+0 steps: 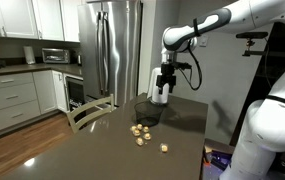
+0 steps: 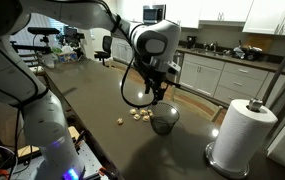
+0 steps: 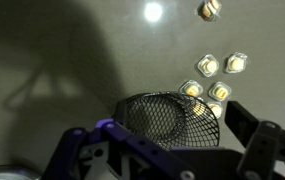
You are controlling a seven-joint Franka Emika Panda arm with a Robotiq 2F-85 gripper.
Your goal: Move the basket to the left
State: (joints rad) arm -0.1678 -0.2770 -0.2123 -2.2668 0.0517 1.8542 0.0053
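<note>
The basket [image 3: 167, 120] is a round cup of dark wire mesh, fine and see-through, with a thin dark rim, narrowing a little toward the base. It stands upright on the smooth, dark grey table [image 1: 102, 150], and through its weave tabletop and a tan lump show. Just beside it lie several small tan lumps [image 3: 204, 65], blocky and glossy under the light. In an exterior view a white paper towel roll [image 2: 244, 128] stands upright on a round base, well apart from the basket. The gripper [image 1: 160, 96] hangs right over the basket's rim; in the wrist view its fingers [image 3: 257, 140] are spread wide, clasping nothing.
</note>
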